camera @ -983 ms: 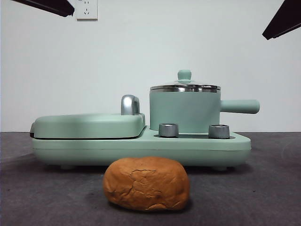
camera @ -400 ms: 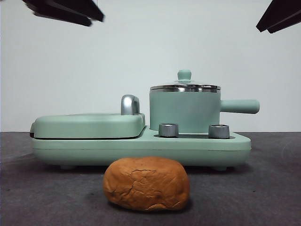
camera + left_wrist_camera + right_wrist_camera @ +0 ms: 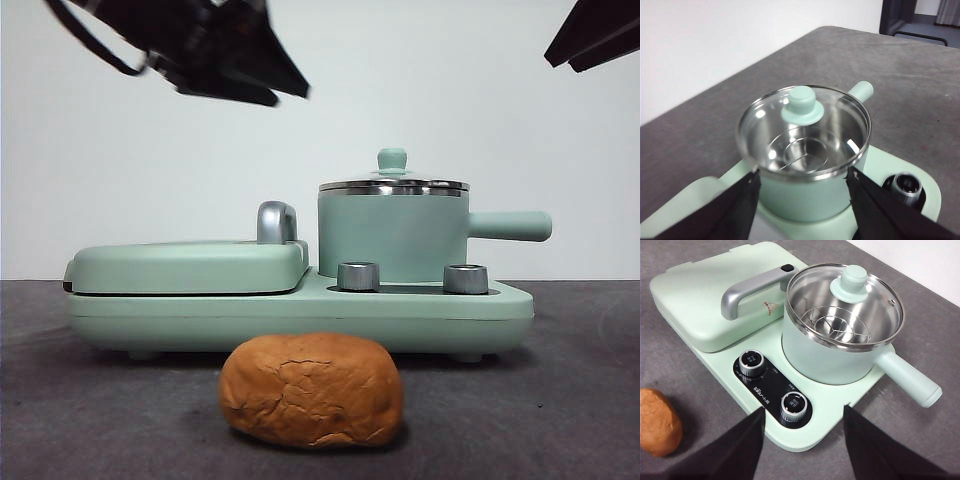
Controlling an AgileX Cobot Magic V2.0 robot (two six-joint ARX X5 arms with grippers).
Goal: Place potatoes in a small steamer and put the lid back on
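Right now the biggest thing is the dark gray table (image 3: 580, 400), and on it sits a mint-green cooker base (image 3: 430, 310) with a flat griddle cover (image 3: 185, 265) on one side. A silver handle (image 3: 747, 290) lies across that cover. On the other side of the base stands the small steamer (image 3: 392, 238), a round green pot with a shiny steel rim. Its straight green side handle (image 3: 510, 226) sticks out away from the griddle. Through the glass a wire rack (image 3: 840, 325) shows at the bottom of the pot.

The lid (image 3: 393, 184) sits flat on top of the pot, and its little green knob (image 3: 392, 159) points up. The potato (image 3: 312, 389) lies on the table in front of the base, near the cooker but not touching it. It is orange-brown, with cracks in its skin.

The left gripper (image 3: 802, 177) hangs in the air above the silver handle, to the left of the pot. Its two black jaws are partly open, and they hold nothing. The right gripper (image 3: 802, 415) waits high up, to the right of the base. Its jaws are also spread apart with nothing between them.
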